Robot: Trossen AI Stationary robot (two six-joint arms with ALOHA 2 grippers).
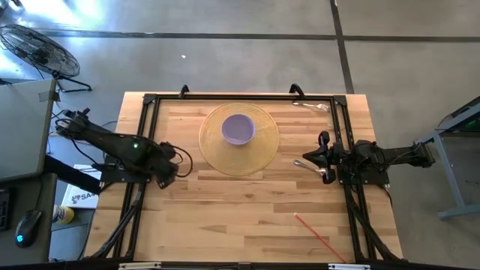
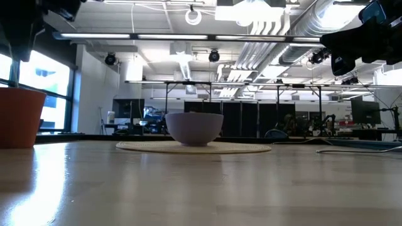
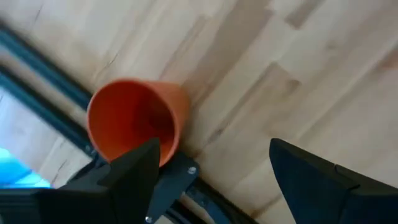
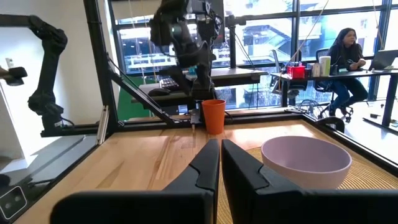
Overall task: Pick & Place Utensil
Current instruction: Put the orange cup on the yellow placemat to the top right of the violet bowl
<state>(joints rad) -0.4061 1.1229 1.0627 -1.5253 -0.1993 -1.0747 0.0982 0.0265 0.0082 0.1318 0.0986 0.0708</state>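
Observation:
A silver spoon (image 1: 313, 169) lies flat on the wooden table, right of the round woven mat (image 1: 259, 154) that carries a purple bowl (image 1: 238, 129). My right gripper (image 1: 309, 157) hangs above the spoon, raised off the table and pointing level toward the table's left. Its fingers (image 4: 220, 152) are shut with nothing between them, and the bowl (image 4: 306, 162) shows ahead of them. My left gripper (image 3: 211, 152) is open at the table's left side, above an upright orange cup (image 3: 134, 121). A second silver utensil (image 1: 311, 106) rests near the far right corner.
The orange cup (image 2: 19, 116) stands beside the black frame rail (image 1: 142, 142) along the left side. A thin red stick (image 1: 319, 236) lies near the table's near right corner. Bare wood stretches between the mat and the near edge. A person sits at a desk beyond the table.

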